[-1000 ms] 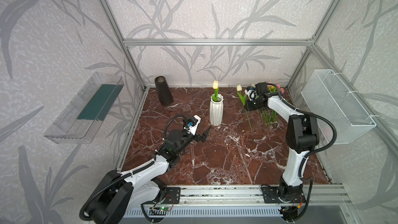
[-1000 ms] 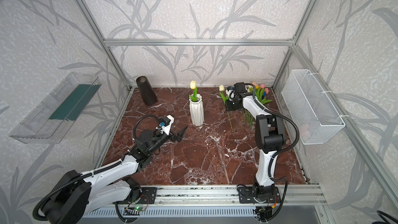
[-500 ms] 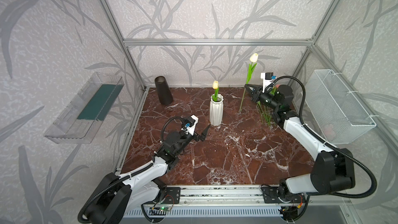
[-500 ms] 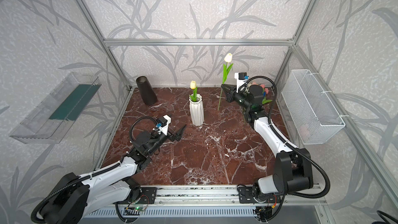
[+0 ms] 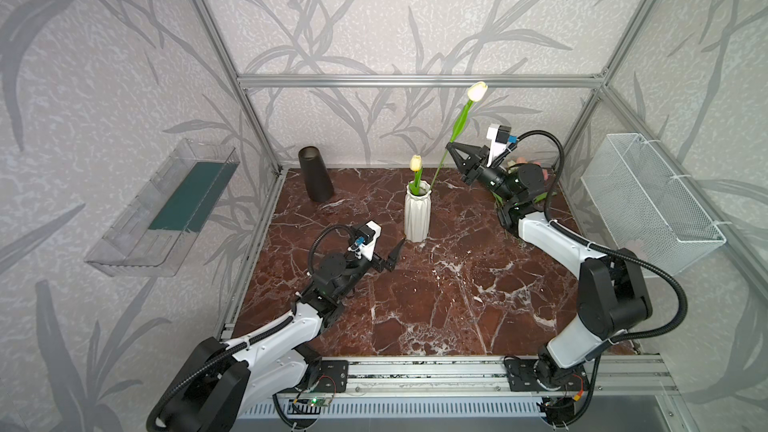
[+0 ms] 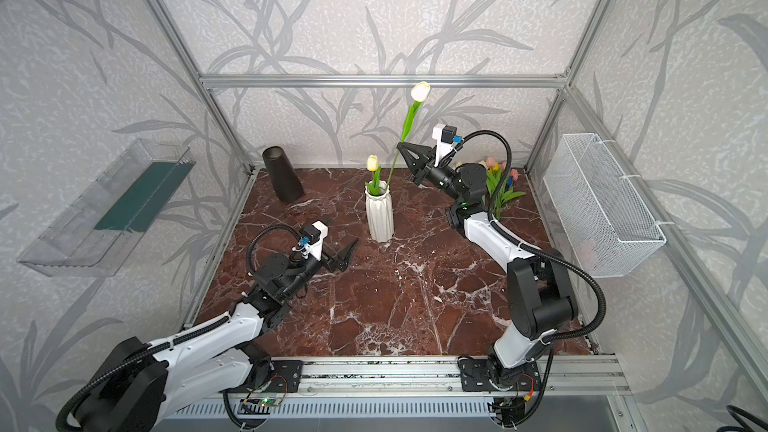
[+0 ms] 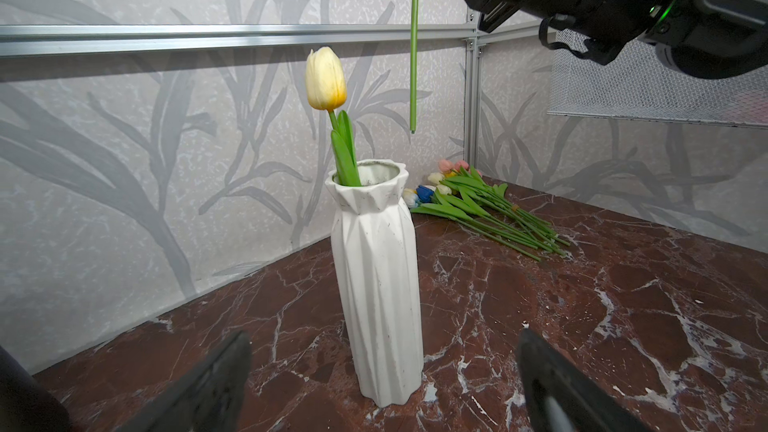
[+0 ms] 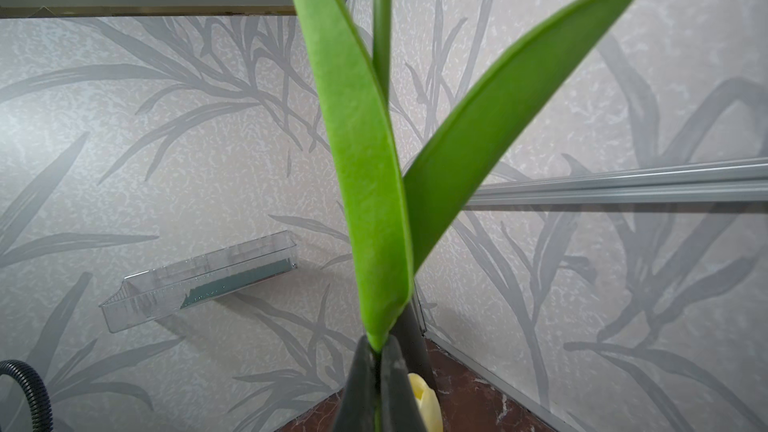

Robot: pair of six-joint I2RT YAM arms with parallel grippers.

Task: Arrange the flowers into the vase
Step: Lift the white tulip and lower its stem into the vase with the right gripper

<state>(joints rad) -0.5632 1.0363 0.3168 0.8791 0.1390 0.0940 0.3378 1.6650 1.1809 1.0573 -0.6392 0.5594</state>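
Clamped tight in right pincer (image 5: 449, 145): long-stemmed cream artificial tulip (image 5: 458, 124), upright, tail below aimed at faceted white vase (image 5: 417, 214) mouth.

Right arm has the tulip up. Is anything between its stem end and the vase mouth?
Nothing visible does. The held tulip hangs with its stem end in free air above the white vase, a little off its mouth. The yellow tulip already inside fills one side of the mouth; the rest is open.
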